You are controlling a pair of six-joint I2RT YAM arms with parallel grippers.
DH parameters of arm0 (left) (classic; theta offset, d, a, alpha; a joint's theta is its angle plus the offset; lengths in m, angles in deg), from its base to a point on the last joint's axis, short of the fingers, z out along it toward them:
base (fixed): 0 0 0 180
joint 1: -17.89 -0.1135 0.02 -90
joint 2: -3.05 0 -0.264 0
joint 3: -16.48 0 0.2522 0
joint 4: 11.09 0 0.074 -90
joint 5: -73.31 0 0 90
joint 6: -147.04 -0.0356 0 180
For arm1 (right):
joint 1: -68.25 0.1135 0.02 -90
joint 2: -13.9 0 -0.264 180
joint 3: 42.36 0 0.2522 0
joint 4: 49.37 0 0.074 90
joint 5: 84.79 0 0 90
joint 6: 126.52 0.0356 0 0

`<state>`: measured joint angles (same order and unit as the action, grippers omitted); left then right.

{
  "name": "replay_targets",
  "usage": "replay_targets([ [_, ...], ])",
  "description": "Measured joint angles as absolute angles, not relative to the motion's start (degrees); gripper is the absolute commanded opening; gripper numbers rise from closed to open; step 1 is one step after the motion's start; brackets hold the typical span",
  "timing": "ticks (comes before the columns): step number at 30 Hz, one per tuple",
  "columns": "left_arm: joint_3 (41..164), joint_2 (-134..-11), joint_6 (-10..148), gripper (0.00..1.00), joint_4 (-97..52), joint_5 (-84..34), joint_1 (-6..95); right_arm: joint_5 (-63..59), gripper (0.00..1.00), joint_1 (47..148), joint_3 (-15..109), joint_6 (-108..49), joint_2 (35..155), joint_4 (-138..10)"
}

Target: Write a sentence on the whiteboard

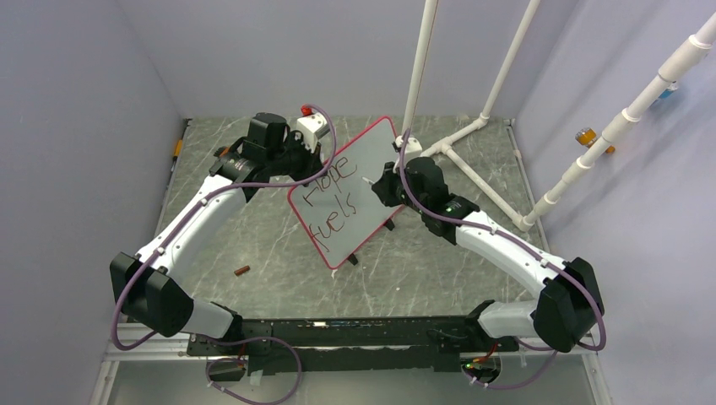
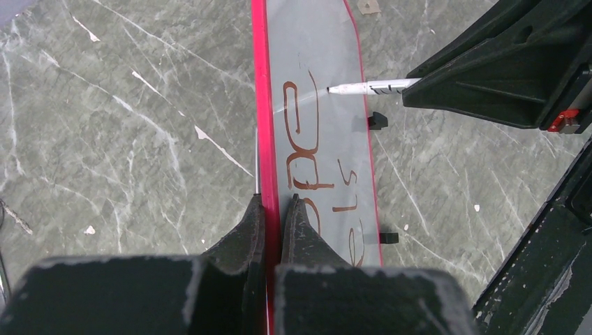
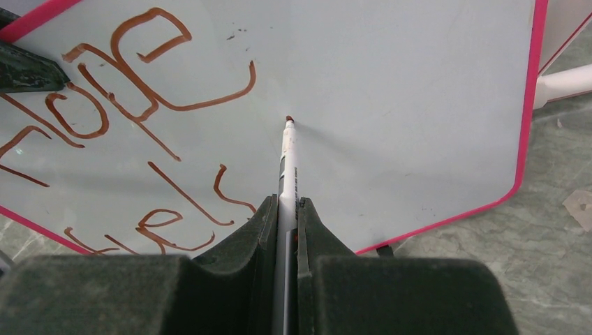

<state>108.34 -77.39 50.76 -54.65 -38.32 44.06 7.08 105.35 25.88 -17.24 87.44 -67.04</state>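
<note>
Whiteboard (image 1: 369,157) over grey marbled table (image 1: 279,278), pale lilac walls (image 1: 84,101) around; left pincer (image 2: 274,202) clamps its frame (image 2: 262,84), right pincer (image 3: 284,202) grips marker (image 3: 287,153).

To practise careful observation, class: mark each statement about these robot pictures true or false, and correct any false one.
1. The left gripper clamps the whiteboard by its red frame. True.
2. The right gripper holds a marker aimed at the board. True.
3. The whiteboard lies flat. False: it stands up on edge.
4. The writing is blue. False: it is red-brown.
</note>
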Motion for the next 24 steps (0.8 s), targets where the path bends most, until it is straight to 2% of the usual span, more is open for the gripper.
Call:
replay_targets([
  [15, 108.3, -77.4, 50.8, 0.00, -54.6, -38.7, 44.0, 5.9, 0.00, 105.2, 17.5, -14.4, 85.2, -67.3],
  [24, 108.3, -77.4, 50.8, 0.00, -54.6, -39.1, 44.0, 5.8, 0.00, 105.2, 18.5, -14.2, 85.2, -69.2],
])
